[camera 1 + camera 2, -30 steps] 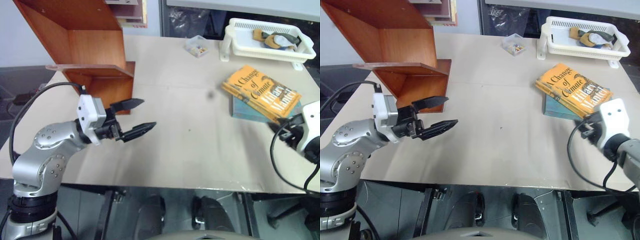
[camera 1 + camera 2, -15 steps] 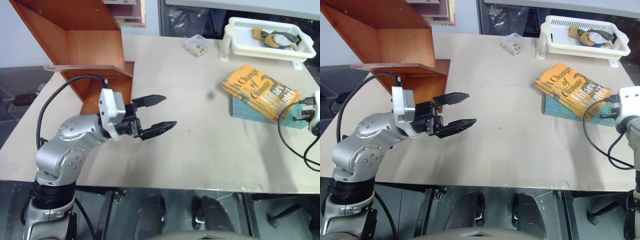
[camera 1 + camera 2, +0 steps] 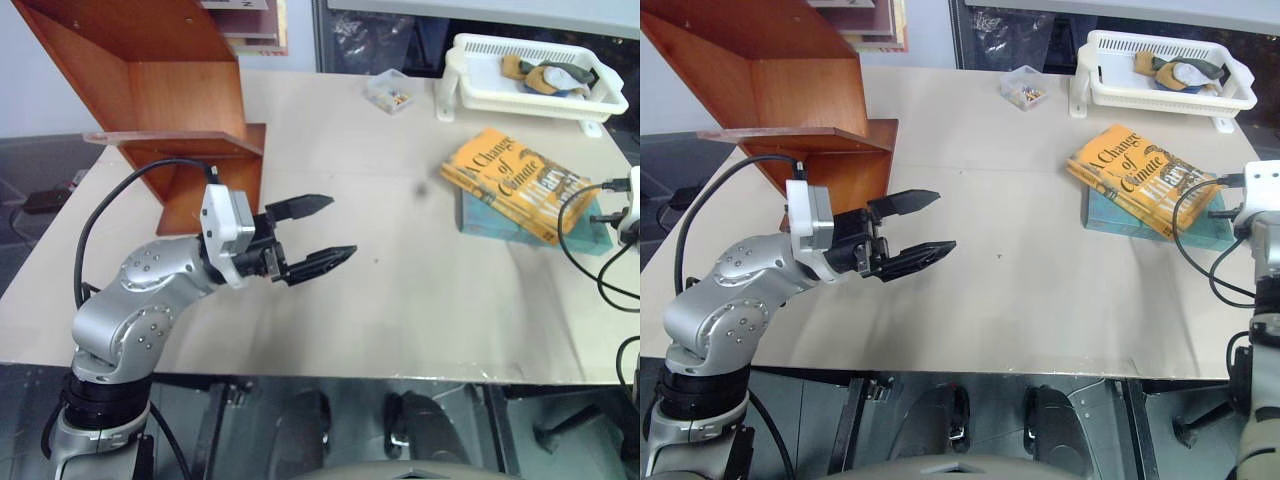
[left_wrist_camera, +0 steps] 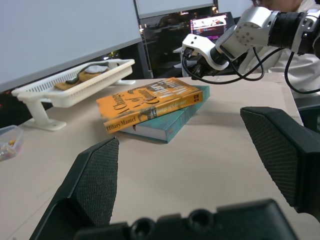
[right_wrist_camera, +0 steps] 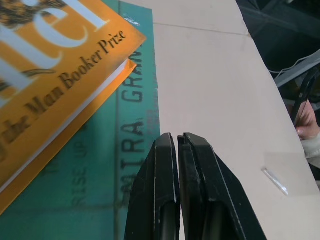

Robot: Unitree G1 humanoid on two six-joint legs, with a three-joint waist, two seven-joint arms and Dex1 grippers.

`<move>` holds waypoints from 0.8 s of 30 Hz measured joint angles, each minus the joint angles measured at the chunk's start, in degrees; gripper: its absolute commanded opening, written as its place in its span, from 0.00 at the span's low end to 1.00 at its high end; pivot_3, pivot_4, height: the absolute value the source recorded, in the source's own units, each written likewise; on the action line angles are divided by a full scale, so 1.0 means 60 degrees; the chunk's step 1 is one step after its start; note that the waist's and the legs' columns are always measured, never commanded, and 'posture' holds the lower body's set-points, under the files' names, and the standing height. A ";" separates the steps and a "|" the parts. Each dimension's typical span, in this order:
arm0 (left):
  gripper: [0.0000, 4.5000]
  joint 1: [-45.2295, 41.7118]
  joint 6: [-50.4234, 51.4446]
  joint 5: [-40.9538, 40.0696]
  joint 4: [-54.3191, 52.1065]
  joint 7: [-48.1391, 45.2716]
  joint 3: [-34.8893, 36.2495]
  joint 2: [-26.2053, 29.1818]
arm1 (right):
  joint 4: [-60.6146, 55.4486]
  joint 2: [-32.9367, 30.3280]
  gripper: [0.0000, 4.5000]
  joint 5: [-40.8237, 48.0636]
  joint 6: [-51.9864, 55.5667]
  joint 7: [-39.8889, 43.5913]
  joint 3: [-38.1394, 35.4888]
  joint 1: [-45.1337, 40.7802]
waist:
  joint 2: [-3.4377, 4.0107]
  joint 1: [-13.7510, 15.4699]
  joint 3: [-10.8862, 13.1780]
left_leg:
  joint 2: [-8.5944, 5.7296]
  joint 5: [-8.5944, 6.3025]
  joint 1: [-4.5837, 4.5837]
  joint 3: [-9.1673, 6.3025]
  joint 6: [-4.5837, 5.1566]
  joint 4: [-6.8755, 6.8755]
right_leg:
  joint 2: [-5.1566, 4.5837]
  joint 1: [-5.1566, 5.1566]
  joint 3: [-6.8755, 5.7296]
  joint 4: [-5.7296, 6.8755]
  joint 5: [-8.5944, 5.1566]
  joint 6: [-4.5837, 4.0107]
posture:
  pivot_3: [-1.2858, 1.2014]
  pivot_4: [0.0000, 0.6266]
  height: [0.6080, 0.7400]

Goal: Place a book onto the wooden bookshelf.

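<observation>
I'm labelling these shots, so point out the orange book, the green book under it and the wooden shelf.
orange book (image 3: 520,180), left eye view, middle of its front cover.
green book (image 5: 95,190), right wrist view, bare cover beside the orange book's corner.
wooden shelf (image 3: 180,140), left eye view, front edge of the thin flat board.

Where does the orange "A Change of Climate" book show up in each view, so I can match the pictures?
Left eye: book, far right, on the teal book.
Right eye: same spot, below the white basket.
Left wrist: centre, beyond the open left pincer.
Right wrist: cover corner beside the shut right pincer.
Shared landmark: teal book.
</observation>
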 measured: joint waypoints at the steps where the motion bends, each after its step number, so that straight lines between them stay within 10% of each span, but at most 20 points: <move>1: 1.00 0.0004 0.0002 -0.0009 -0.0019 0.0037 0.0003 0.0008 | 0.0320 -0.0001 0.04 -0.0055 -0.0142 0.0025 0.0060 -0.0107 | 0.0001 -0.0003 0.0001 | 0.0000 0.0008 0.0001 0.0004 -0.0014 0.0000 | 0.0000 -0.0001 0.0003 0.0000 0.0000 0.0000 | 0.52 0.24 1.00; 24: 1.00 0.0394 0.0016 -0.0138 -0.0284 0.0253 0.0247 0.0142 | -0.1293 0.0017 0.04 0.0274 0.0662 0.2147 0.0586 0.0526 | -0.0016 -0.0178 -0.0012 | 0.0009 0.0005 0.0025 -0.0011 -0.0010 0.0000 | 0.0003 0.0022 -0.0004 0.0005 -0.0002 0.0001 | 0.52 0.24 1.00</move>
